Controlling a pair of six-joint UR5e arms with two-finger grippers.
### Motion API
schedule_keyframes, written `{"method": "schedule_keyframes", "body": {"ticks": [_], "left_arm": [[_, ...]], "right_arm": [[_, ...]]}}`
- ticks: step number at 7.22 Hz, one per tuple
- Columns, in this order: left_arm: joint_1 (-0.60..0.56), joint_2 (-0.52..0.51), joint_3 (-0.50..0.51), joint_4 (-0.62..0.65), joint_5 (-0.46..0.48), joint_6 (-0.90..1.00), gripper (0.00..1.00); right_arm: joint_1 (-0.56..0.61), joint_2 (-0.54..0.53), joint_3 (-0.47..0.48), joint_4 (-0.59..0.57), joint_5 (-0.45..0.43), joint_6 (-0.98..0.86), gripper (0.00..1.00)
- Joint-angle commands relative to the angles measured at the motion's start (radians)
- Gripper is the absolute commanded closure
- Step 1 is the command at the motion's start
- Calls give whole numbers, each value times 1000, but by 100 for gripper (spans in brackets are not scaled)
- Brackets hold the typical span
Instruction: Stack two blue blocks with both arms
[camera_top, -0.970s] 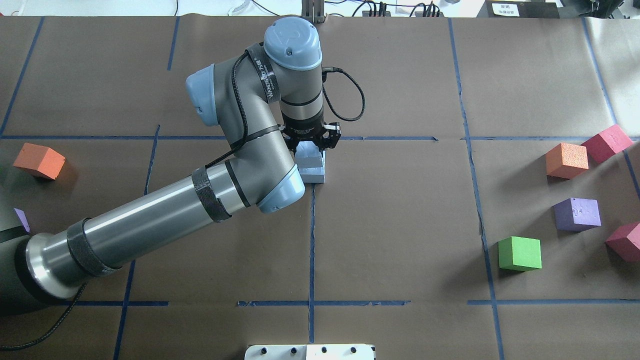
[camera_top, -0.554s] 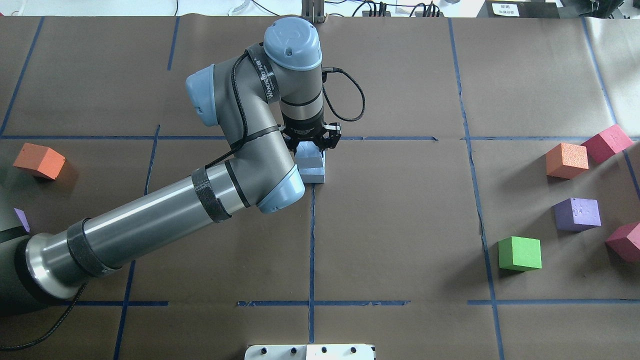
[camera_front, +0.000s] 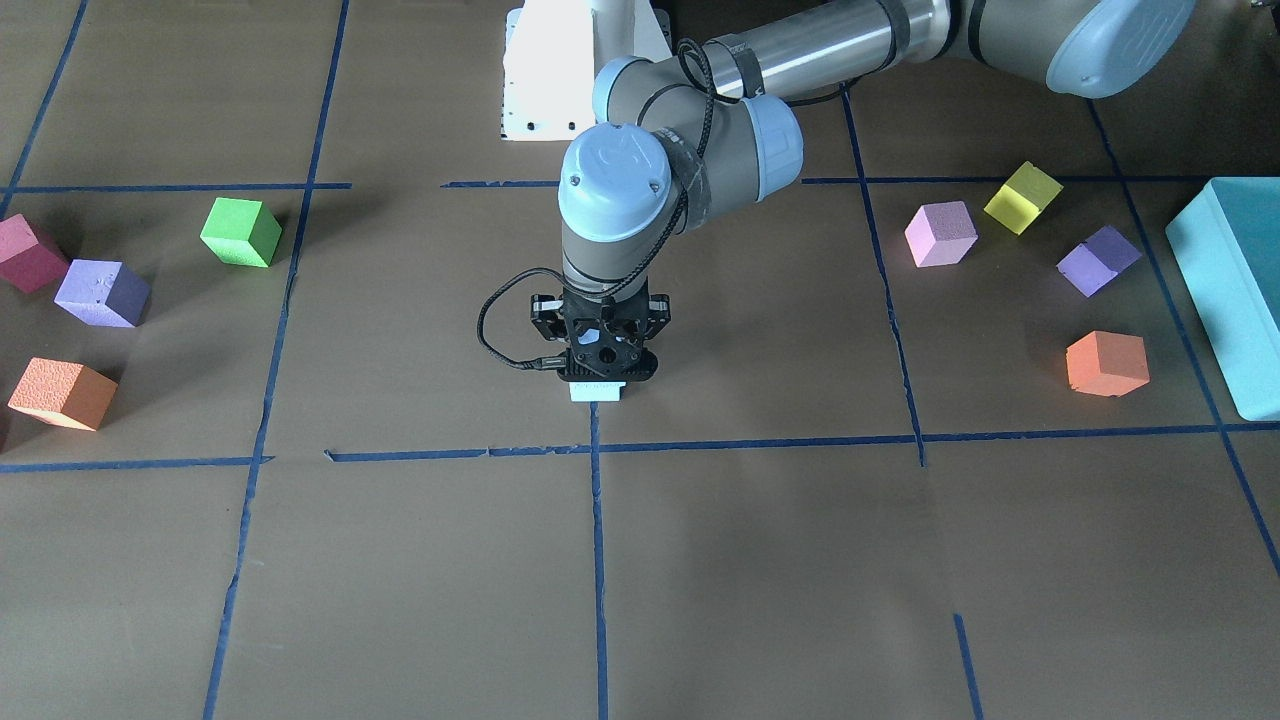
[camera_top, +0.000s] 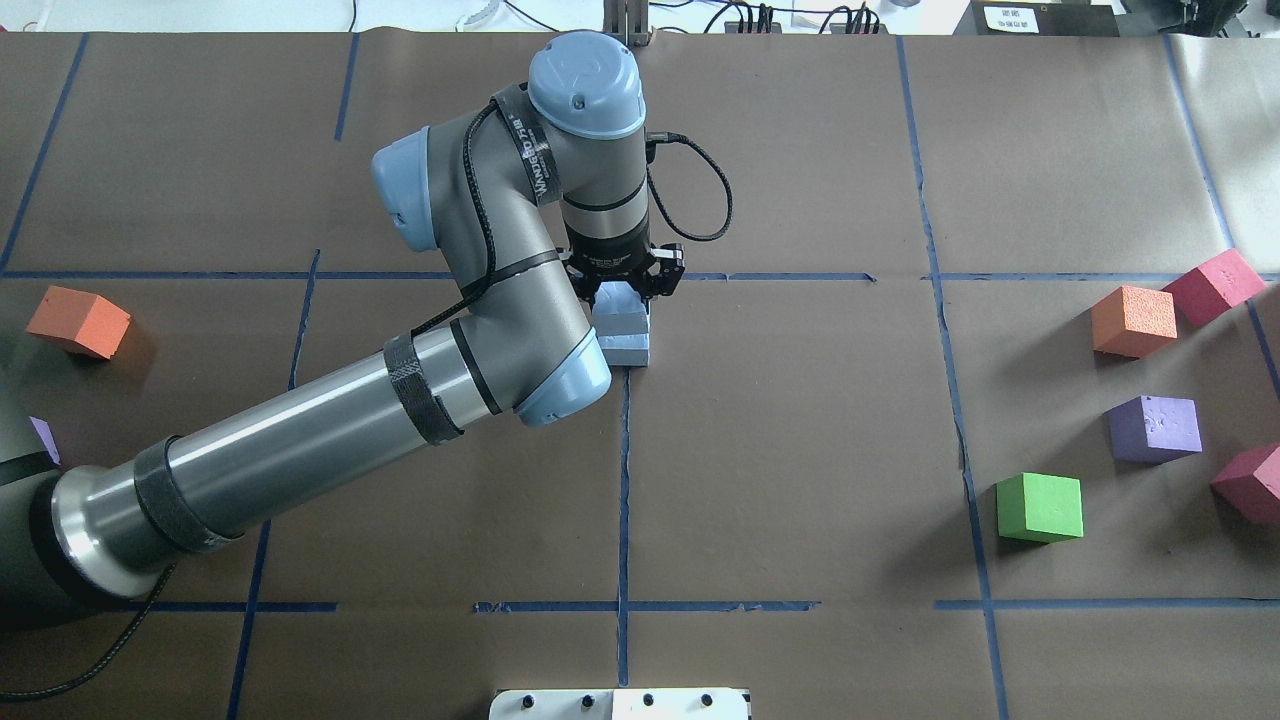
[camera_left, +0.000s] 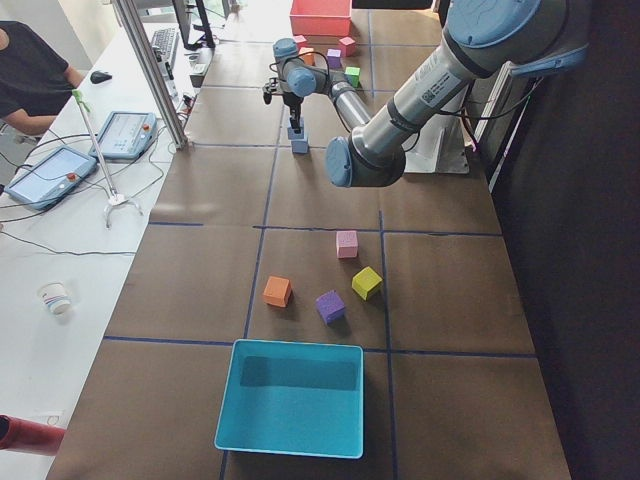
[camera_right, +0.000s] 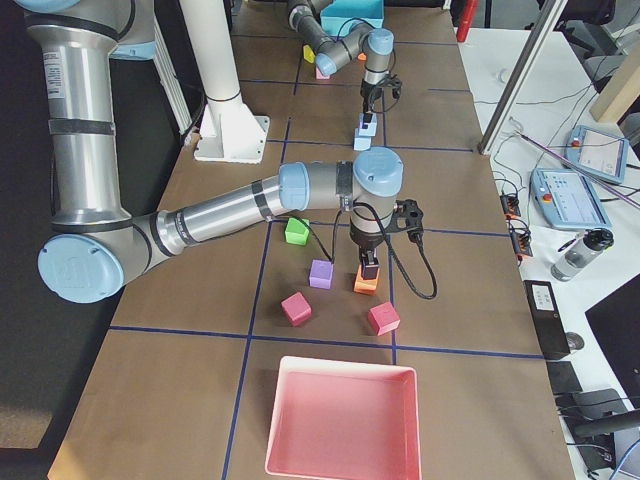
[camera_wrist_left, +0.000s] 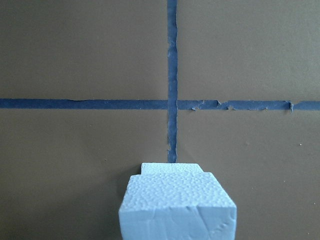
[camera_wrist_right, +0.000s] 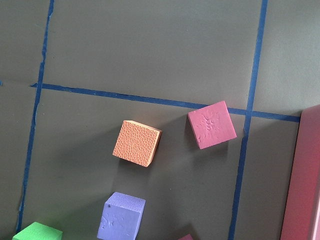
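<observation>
Two pale blue blocks sit at the table's centre, by a tape crossing. My left gripper (camera_top: 624, 296) points straight down, its jaws shut on the upper blue block (camera_top: 622, 320). That block sits over the lower blue block (camera_top: 628, 352); I cannot tell whether they touch. In the left wrist view the held block (camera_wrist_left: 177, 207) fills the bottom centre and the lower block (camera_wrist_left: 170, 169) peeks out beyond it. From the front, the left gripper (camera_front: 597, 380) hides nearly all of both. My right gripper (camera_right: 370, 268) shows only in the exterior right view, above an orange cube (camera_right: 362, 288); I cannot tell its state.
Orange (camera_top: 1133, 320), crimson (camera_top: 1213, 285), purple (camera_top: 1155, 428) and green (camera_top: 1040, 507) cubes lie on the right. An orange cube (camera_top: 78, 321) lies far left, with pink (camera_front: 940, 233) and yellow (camera_front: 1022, 197) cubes and a teal tray (camera_left: 290, 447) beyond. A pink tray (camera_right: 340, 365) stands at the right end.
The left wrist and gripper have stayed all but still, the upper blue block with them. The other cubes have not moved.
</observation>
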Motion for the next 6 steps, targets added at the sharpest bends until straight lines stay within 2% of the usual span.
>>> {"method": "schedule_keyframes", "body": {"ticks": [1,4,6], "left_arm": [[2,1,-6,-1,2,4,0],[3,3,-12,0,2,4,0],[-3,9,-93,27,-5,2,0]], "right_arm": [[0,-1,-3,0,0,0,0],[0,2,-12,2,2,-2,0],[0,4,-12,3,2,-2,0]]}}
